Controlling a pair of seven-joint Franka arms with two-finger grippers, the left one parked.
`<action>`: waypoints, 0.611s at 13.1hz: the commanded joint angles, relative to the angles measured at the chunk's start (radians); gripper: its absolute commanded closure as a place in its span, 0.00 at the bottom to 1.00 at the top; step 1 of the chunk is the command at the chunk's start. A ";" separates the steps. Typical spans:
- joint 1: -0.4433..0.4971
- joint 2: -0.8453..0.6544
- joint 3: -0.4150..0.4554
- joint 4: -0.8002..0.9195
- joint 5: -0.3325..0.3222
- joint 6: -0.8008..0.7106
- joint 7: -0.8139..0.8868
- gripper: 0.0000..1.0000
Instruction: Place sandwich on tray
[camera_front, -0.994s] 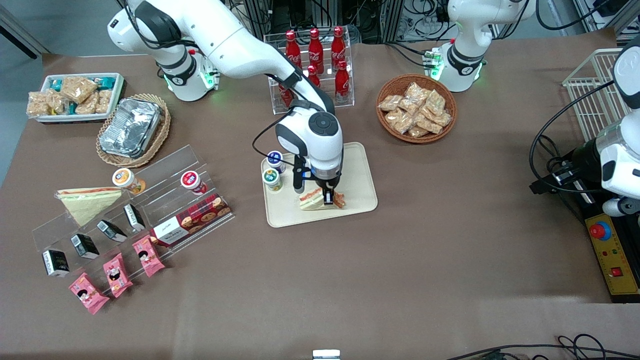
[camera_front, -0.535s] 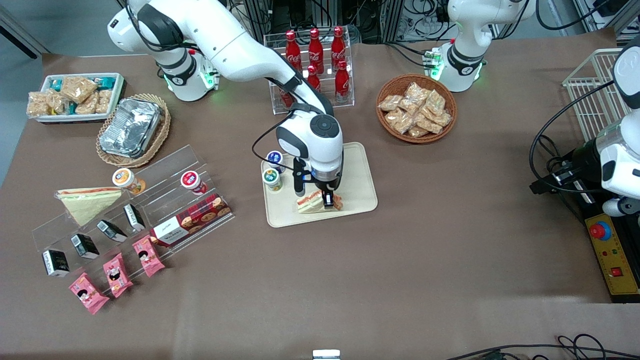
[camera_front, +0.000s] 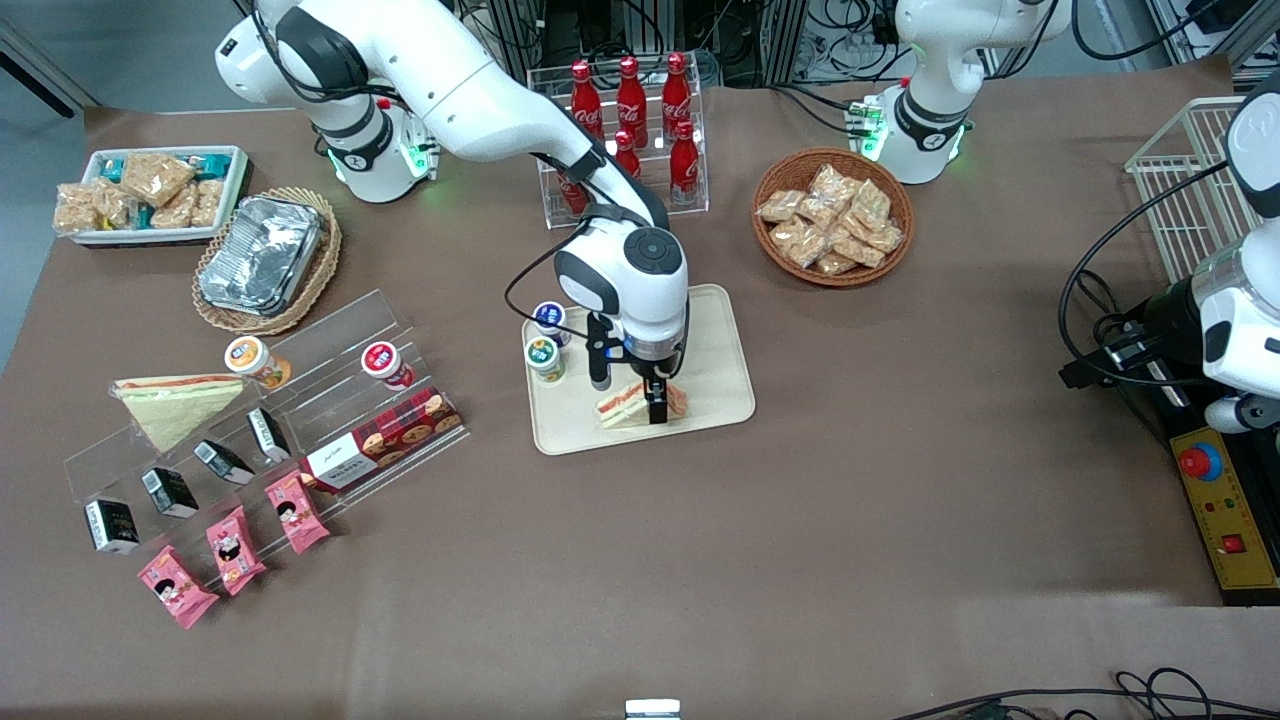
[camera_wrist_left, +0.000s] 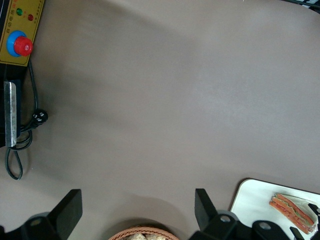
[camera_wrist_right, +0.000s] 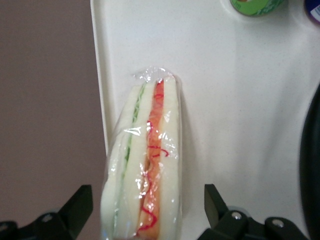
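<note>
The clear-wrapped sandwich lies on the cream tray, close to the tray edge nearest the front camera. My right gripper hangs straight down over it. In the right wrist view the sandwich shows white bread, an orange-red layer and a green strip. The gripper is open, its fingers standing off either side of the wrapper with a gap at each. The tray's rim runs alongside the sandwich. The left wrist view catches the tray's corner and the sandwich.
Two small lidded cups stand on the tray beside the wrist. Farther from the camera are a cola bottle rack and a snack basket. An acrylic display with a pale sandwich lies toward the working arm's end.
The gripper has opened, and the sandwich has settled on the tray.
</note>
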 joint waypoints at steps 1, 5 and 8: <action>-0.004 -0.037 0.005 0.008 -0.014 -0.059 -0.002 0.01; -0.016 -0.156 0.005 0.011 0.042 -0.191 -0.070 0.01; -0.046 -0.251 -0.005 0.011 0.107 -0.274 -0.160 0.01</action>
